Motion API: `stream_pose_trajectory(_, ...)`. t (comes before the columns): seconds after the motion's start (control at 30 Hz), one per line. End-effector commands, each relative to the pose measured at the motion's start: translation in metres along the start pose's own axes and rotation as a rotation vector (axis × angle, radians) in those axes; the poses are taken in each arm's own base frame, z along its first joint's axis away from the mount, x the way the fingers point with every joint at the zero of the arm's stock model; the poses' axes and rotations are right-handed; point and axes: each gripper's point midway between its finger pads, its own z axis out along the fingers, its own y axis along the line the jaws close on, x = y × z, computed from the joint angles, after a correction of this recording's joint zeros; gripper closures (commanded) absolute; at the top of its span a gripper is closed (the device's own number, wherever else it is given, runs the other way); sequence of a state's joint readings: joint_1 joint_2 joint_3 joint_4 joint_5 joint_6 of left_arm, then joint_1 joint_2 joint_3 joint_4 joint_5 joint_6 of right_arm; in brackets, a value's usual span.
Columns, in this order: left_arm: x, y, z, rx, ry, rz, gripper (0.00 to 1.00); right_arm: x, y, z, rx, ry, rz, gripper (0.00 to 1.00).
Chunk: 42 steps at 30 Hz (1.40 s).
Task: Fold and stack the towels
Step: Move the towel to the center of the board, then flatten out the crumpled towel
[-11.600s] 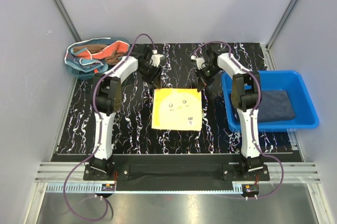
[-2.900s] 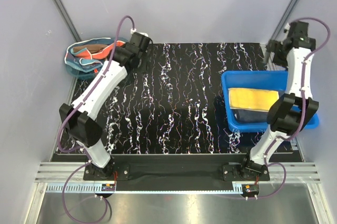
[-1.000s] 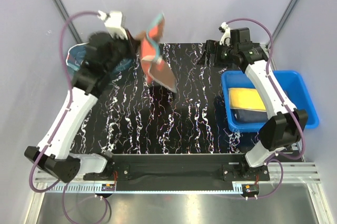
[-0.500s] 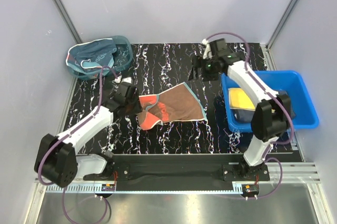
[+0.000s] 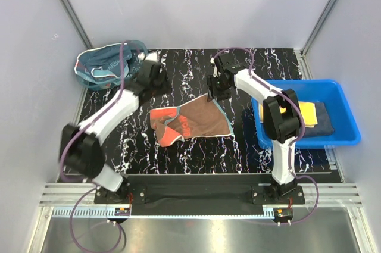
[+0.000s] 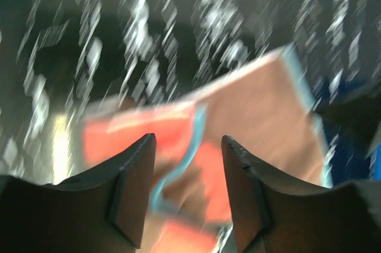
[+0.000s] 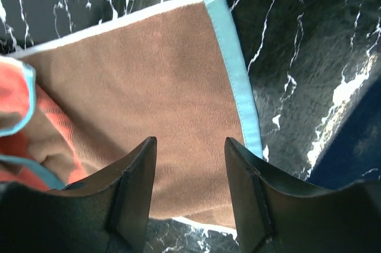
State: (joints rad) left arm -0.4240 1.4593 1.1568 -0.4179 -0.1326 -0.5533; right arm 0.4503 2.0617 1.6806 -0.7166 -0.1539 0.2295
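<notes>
Orange-red towel (image 7: 137, 80) lies just under the right hand (image 7: 188, 146), seemingly untouched.

Blur and cover

Left wrist view is smeared: the orange-red towel (image 6: 250, 116) shows no readable print. From above, the right arm (image 5: 280, 116) covers part of the yellow towel (image 5: 306, 112) in the blue bin (image 5: 321, 83).
</notes>
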Motion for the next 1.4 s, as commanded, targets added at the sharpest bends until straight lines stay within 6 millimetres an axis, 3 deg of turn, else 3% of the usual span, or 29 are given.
stream_pose_trajectory(0.0, -0.011, -0.011, 0.030, -0.017, 0.038, 0.034, 0.48, -0.026, 0.000, 0.014, 0.006, -0.093, 0.003, 0.44)
stream_pose_trajectory(0.07, 0.008, -0.004, 0.047, -0.031, 0.099, -0.022, 0.48, -0.022, -0.003, 0.034, 0.011, -0.049, -0.005, 0.46)
stream_pose_trajectory(0.13, 0.019, -0.009, 0.051, 0.035, 0.137, -0.069, 0.48, -0.031, 0.006, 0.040, -0.035, -0.066, -0.029, 0.50)
stream_pose_trajectory(0.17, 0.034, -0.006, 0.050, 0.054, 0.177, -0.105, 0.48, -0.033, 0.007, 0.048, -0.052, -0.072, -0.033, 0.51)
stream_pose_trajectory(0.23, 0.033, -0.001, 0.046, 0.078, 0.180, -0.136, 0.48, -0.033, 0.012, 0.054, -0.074, -0.068, -0.073, 0.53)
stream_pose_trajectory(0.27, 0.029, 0.002, 0.037, 0.077, 0.158, -0.141, 0.48, -0.027, 0.008, 0.063, -0.061, -0.043, -0.075, 0.53)
stream_pose_trajectory(0.37, 0.009, 0.025, 0.025, 0.026, 0.081, -0.161, 0.45, -0.034, 0.020, 0.070, -0.108, -0.042, -0.101, 0.53)
stream_pose_trajectory(0.4, -0.008, 0.035, 0.019, 0.025, 0.029, -0.185, 0.44, -0.036, 0.029, 0.074, -0.150, -0.041, -0.113, 0.53)
stream_pose_trajectory(0.43, -0.013, 0.038, 0.018, 0.051, 0.024, -0.207, 0.43, -0.037, 0.039, 0.076, -0.178, -0.043, -0.128, 0.53)
stream_pose_trajectory(0.5, -0.014, 0.060, 0.025, 0.060, 0.044, -0.311, 0.43, -0.039, 0.061, 0.084, -0.269, -0.043, -0.169, 0.53)
stream_pose_trajectory(0.53, -0.011, 0.059, 0.027, 0.097, 0.078, -0.334, 0.45, -0.036, 0.077, 0.088, -0.299, -0.036, -0.196, 0.53)
stream_pose_trajectory(0.57, -0.005, 0.065, 0.030, 0.081, 0.104, -0.344, 0.46, -0.028, 0.083, 0.099, -0.313, -0.009, -0.214, 0.53)
stream_pose_trajectory(0.63, 0.017, 0.075, 0.033, 0.027, 0.171, -0.343, 0.46, -0.036, 0.108, 0.098, -0.353, -0.037, -0.315, 0.53)
stream_pose_trajectory(0.67, 0.037, 0.082, 0.034, 0.008, 0.211, -0.351, 0.47, -0.020, 0.124, 0.108, -0.358, -0.003, -0.368, 0.53)
stream_pose_trajectory(0.7, 0.046, 0.087, 0.034, -0.011, 0.224, -0.365, 0.48, -0.033, 0.134, 0.103, -0.355, -0.051, -0.454, 0.53)
stream_pose_trajectory(0.73, 0.049, 0.089, 0.033, -0.011, 0.212, -0.366, 0.48, -0.031, 0.142, 0.103, -0.357, -0.054, -0.490, 0.53)
stream_pose_trajectory(0.77, 0.071, 0.095, 0.032, -0.024, 0.250, -0.380, 0.51, -0.028, 0.147, 0.105, -0.354, -0.048, -0.507, 0.53)
stream_pose_trajectory(0.83, 0.082, 0.092, 0.031, 0.003, 0.256, -0.403, 0.54, -0.042, 0.158, 0.094, -0.358, -0.090, -0.496, 0.53)
stream_pose_trajectory(0.9, 0.107, 0.093, 0.025, -0.011, 0.279, -0.412, 0.59, -0.055, 0.158, 0.080, -0.330, -0.130, -0.485, 0.52)
stream_pose_trajectory(0.93, 0.112, 0.094, 0.023, -0.022, 0.271, -0.413, 0.60, -0.061, 0.157, 0.072, -0.313, -0.153, -0.482, 0.45)
stream_pose_trajectory(0.97, 0.126, 0.091, 0.016, -0.017, 0.281, -0.423, 0.63, -0.076, 0.161, 0.051, -0.295, -0.214, -0.482, 0.44)
stream_pose_trajectory(1.03, 0.136, 0.086, 0.011, -0.006, 0.277, -0.433, 0.74, -0.088, 0.145, 0.036, -0.189, -0.261, -0.450, 0.41)
stream_pose_trajectory(1.07, 0.148, 0.085, 0.006, -0.013, 0.296, -0.458, 0.77, -0.101, 0.145, 0.008, -0.167, -0.316, -0.402, 0.39)
stream_pose_trajectory(1.13, 0.154, 0.070, -0.009, 0.008, 0.291, -0.438, 0.84, -0.107, 0.127, -0.011, -0.122, -0.327, -0.298, 0.38)
stream_pose_trajectory(1.17, 0.163, 0.061, -0.017, 0.009, 0.308, -0.455, 0.86, -0.109, 0.122, -0.035, -0.116, -0.337, -0.260, 0.39)
stream_pose_trajectory(1.23, 0.149, 0.048, -0.042, 0.065, 0.227, -0.455, 0.85, -0.100, 0.101, -0.045, -0.079, -0.313, -0.182, 0.40)
stream_pose_trajectory(1.27, 0.144, 0.036, -0.054, 0.108, 0.197, -0.456, 0.82, -0.100, 0.096, -0.067, -0.073, -0.331, -0.163, 0.41)
stream_pose_trajectory(1.33, 0.116, 0.023, -0.074, 0.205, 0.084, -0.447, 0.71, -0.078, 0.075, -0.065, -0.040, -0.279, -0.115, 0.45)
stream_pose_trajectory(1.37, 0.094, 0.017, -0.082, 0.233, 0.015, -0.401, 0.59, -0.065, 0.060, -0.073, -0.022, -0.263, -0.077, 0.46)
